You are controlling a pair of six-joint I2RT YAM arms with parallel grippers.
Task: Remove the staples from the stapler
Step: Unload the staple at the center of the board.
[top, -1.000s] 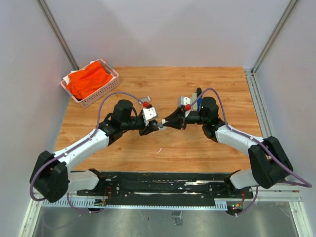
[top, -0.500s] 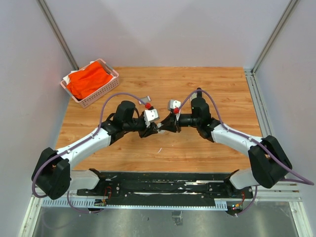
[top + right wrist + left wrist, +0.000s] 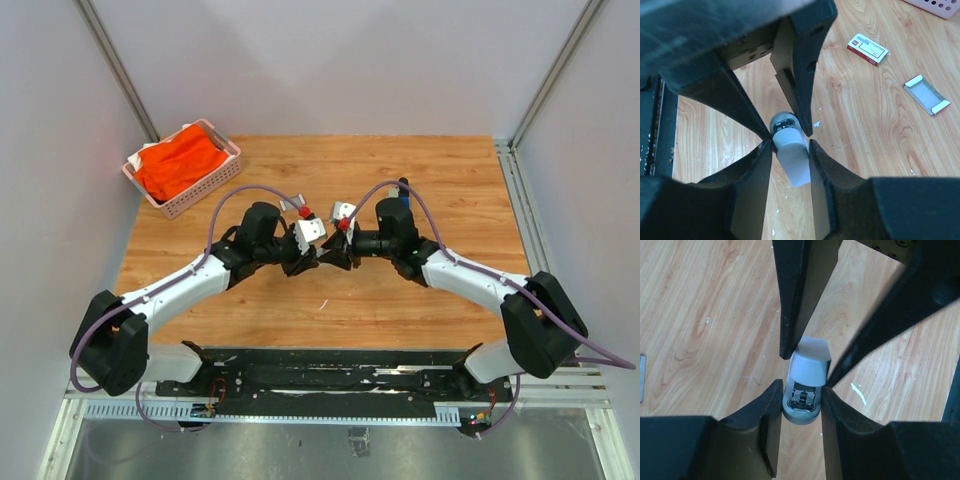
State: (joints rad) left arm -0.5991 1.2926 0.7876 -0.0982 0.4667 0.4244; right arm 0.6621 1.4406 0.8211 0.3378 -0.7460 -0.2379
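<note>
A small grey stapler (image 3: 801, 412) is held well above the wooden table between both grippers. My left gripper (image 3: 801, 390) is shut on its rounded darker base, where a metal part shows inside. My right gripper (image 3: 790, 145) comes in from the opposite side. Its fingers (image 3: 792, 305) press against both sides of the lighter grey top arm (image 3: 794, 157). In the top view the two grippers meet tip to tip, left gripper (image 3: 312, 262) and right gripper (image 3: 333, 256), and they hide the stapler. The staples are hidden.
A white box with a red mark (image 3: 868, 49) and a flat grey metal plate (image 3: 926, 95) lie on the table behind the grippers. A pink basket with orange cloth (image 3: 185, 165) stands back left. A blue-and-black object (image 3: 403, 193) sits behind the right arm.
The right arm has swung left until its gripper meets the left gripper, and its fingers have spread around the stapler's top arm. The left gripper has shifted slightly and keeps its hold.
</note>
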